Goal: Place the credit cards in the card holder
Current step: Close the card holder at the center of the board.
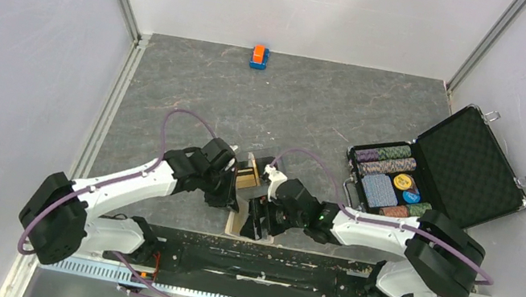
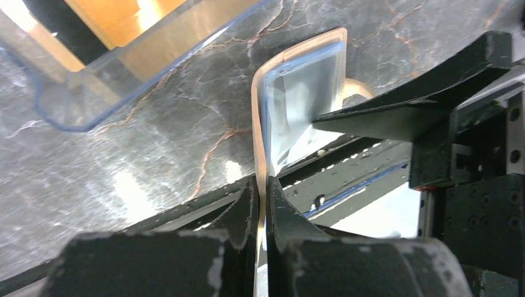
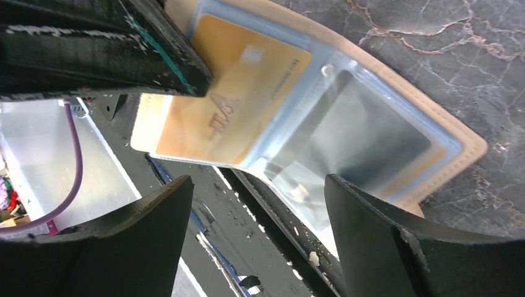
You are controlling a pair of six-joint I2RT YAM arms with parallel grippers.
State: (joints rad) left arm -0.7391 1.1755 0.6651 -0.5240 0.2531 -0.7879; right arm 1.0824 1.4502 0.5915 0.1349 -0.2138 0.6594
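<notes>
The card holder [image 3: 465,143] is a tan sleeve lying open, its clear pockets showing, and it reaches over the table's near edge. A gold credit card [image 3: 235,105] sits in one of those pockets; the pocket beside it shows no card. My left gripper [image 2: 262,189] is shut on the card holder's [image 2: 258,111] tan edge. My right gripper [image 3: 257,185] is open right over the holder, nothing between its fingers. From above, the left gripper [image 1: 229,192] and right gripper [image 1: 257,217] meet at the holder [image 1: 233,223].
A clear plastic tray [image 2: 93,68] with orange-gold contents sits just beyond the holder, also visible as the clear tray [image 1: 249,171] from above. An open black case [image 1: 443,176] with poker chips stands at the right. A small orange-and-blue block [image 1: 259,56] lies at the far wall.
</notes>
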